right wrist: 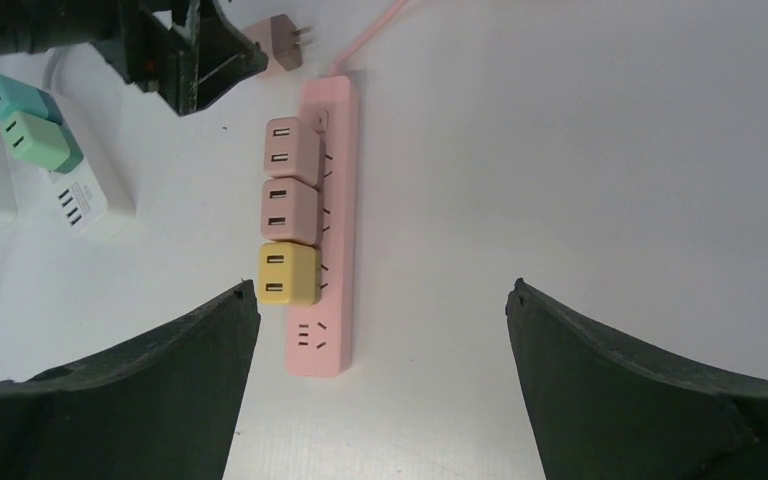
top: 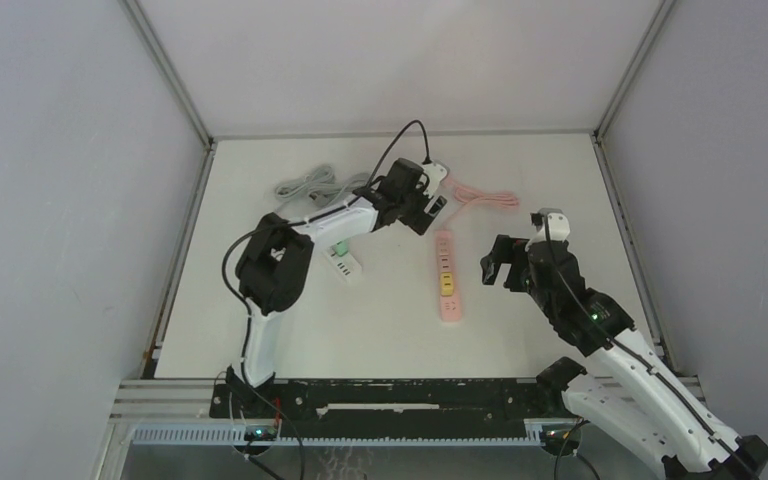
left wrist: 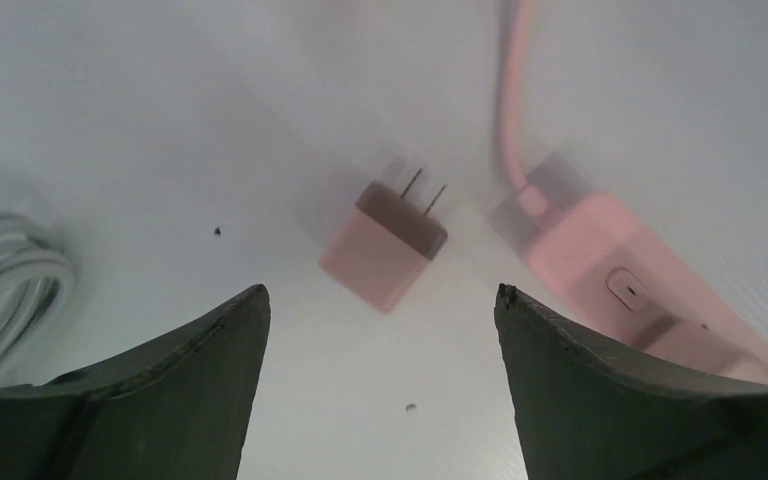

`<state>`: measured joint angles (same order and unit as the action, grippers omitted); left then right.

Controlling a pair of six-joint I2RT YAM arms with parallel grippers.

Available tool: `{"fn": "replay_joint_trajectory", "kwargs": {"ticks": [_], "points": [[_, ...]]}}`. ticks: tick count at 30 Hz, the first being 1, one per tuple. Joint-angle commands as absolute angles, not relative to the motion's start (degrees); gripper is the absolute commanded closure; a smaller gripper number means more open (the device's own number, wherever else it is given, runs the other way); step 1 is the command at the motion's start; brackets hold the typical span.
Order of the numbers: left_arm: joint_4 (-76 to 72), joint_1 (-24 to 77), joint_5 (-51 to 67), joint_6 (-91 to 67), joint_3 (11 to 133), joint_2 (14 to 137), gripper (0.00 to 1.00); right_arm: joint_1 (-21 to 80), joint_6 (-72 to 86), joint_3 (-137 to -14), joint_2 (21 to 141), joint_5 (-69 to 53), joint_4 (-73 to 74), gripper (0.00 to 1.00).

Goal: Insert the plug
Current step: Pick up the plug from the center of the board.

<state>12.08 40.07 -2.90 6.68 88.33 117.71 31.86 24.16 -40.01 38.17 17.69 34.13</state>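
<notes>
Left gripper [left wrist: 380,292], jaws apart and empty, is hovering above the plug [left wrist: 384,248]: probably light, rigid, slick, and best pinched across its flat sides. Right gripper [right wrist: 380,286] is also gaping empty.

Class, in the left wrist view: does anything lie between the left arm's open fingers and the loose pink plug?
Nothing visible does. The pink plug lies alone on the bare table, framed by the open fingers of the left gripper, and apart from the pink power strip at its side.
</notes>
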Motion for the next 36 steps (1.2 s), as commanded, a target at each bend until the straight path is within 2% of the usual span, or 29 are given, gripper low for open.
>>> {"fn": "replay_joint_trajectory", "kwargs": {"ticks": [1,6,15,23,25,30,36], "points": [[19.3,38.1,2.5,10.4,99.4,123.4,0.15,31.1,21.8,-39.9,38.6,17.2,31.6,0.02],[26.2,37.9,2.5,12.2,108.2,128.6,0.16,30.6,21.1,-39.7,39.7,16.4,31.3,0.02],[36.7,37.9,5.2,16.2,116.5,134.4,0.19,29.9,20.3,-39.7,39.9,15.5,31.0,0.03],[41.5,37.9,5.2,18.2,123.2,138.5,0.27,29.5,20.3,-39.7,39.9,15.2,31.3,0.04],[41.6,37.8,4.9,18.5,123.3,138.6,0.30,29.4,20.3,-39.7,40.0,15.1,31.4,0.04],[41.9,37.4,6.1,17.8,122.5,138.0,0.56,29.2,20.5,-39.7,40.5,14.6,31.3,0.04],[39.4,36.5,7.8,12.9,115.6,133.5,0.66,29.2,20.9,-39.7,40.7,13.2,31.3,0.05]]}}
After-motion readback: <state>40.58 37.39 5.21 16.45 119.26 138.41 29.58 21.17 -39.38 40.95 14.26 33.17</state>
